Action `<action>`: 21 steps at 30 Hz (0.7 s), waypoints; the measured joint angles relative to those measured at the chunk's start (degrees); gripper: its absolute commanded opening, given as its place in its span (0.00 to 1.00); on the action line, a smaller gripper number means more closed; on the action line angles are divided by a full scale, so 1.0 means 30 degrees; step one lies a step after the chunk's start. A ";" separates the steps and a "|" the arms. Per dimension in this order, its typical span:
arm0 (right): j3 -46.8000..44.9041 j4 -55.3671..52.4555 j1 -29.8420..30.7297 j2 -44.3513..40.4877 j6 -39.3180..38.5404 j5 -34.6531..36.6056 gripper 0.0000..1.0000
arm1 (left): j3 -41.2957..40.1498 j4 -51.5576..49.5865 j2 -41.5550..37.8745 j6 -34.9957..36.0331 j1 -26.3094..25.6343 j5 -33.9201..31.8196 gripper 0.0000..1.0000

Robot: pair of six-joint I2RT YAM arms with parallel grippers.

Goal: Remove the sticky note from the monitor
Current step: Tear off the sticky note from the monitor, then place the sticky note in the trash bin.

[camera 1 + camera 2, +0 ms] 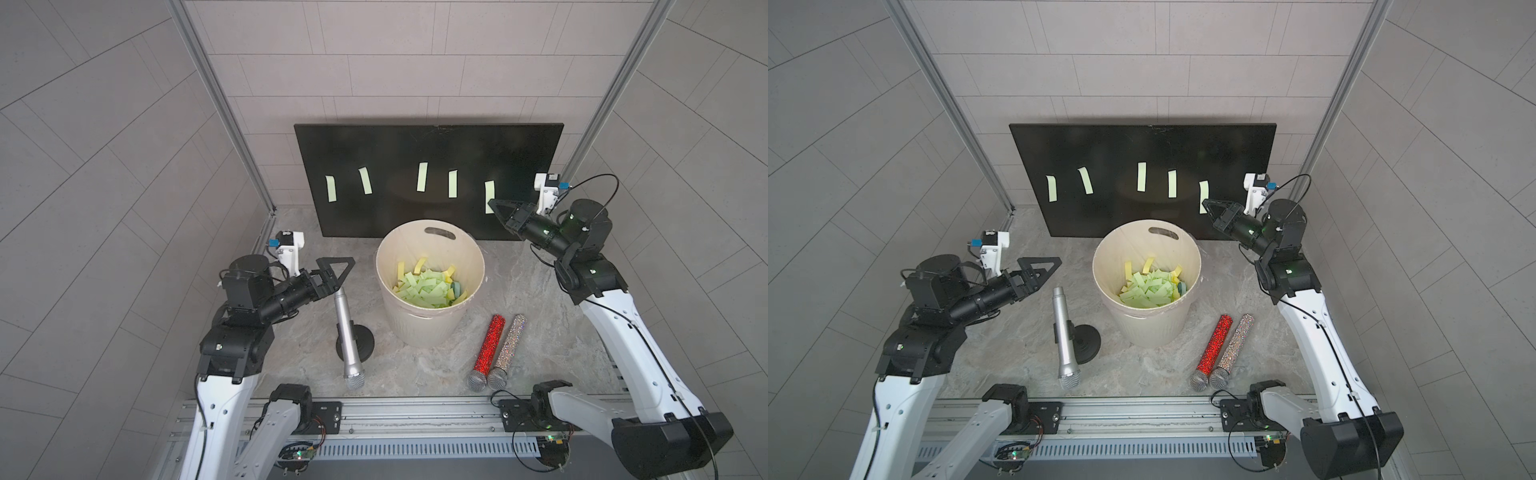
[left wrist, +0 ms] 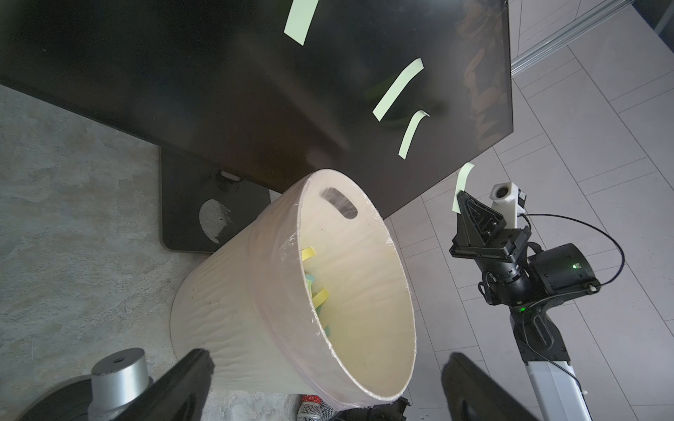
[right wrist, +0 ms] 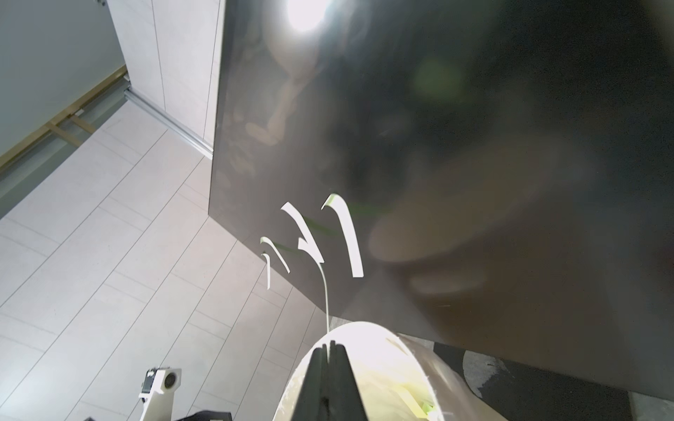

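**Black monitor (image 1: 428, 149) at the rear, sticky note (image 1: 489, 190) in the right gripper (image 1: 495, 205)**

Standing on a dark stand (image 2: 182, 218) at the back of the marbled grey table (image 1: 540, 324), glossy, wider than the cream bucket (image 1: 428, 328) just in front. Stuck across the screen in both top views: four pale-green strips (image 1: 422, 176), well apart from one another.

Pressed fully together on the lower end of the sticky note, a fifth pale-green strip: the jaws of the right gripper, up before the screen's right part. From the right wrist, only a thin edge-on line rising out of the closed jaws. From the left wrist, the sticky note (image 2: 461, 186) whole against pale tiles, past the panel's edge, curled at the top, apart from the glass.

Spread wide and holding nothing: the left gripper (image 1: 338, 270), over the table's left part, near the tail of a plain silver microphone (image 1: 347, 332) by a round black base (image 1: 365, 345).

Heaped inside the bucket: green and yellow notes (image 1: 428, 286). Right of the bucket, side by side and touching: a red glitter microphone (image 1: 490, 345) and a silver glitter microphone (image 1: 510, 343), heads toward the robot.
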 measured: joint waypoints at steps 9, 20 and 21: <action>0.0000 -0.1770 0.2703 -0.0823 -0.1581 0.0350 0.00 | -0.0109 0.0044 -0.0073 -0.0015 0.0007 0.0015 1.00; -0.0066 -0.4051 0.6754 -0.0947 -0.3869 0.2142 0.00 | -0.0168 0.0131 -0.0066 -0.0022 0.0000 0.0022 1.00; -0.0066 -0.4248 0.7074 -0.0940 -0.4058 0.2339 0.00 | -0.0168 0.0131 -0.0066 -0.0029 0.0000 0.0022 1.00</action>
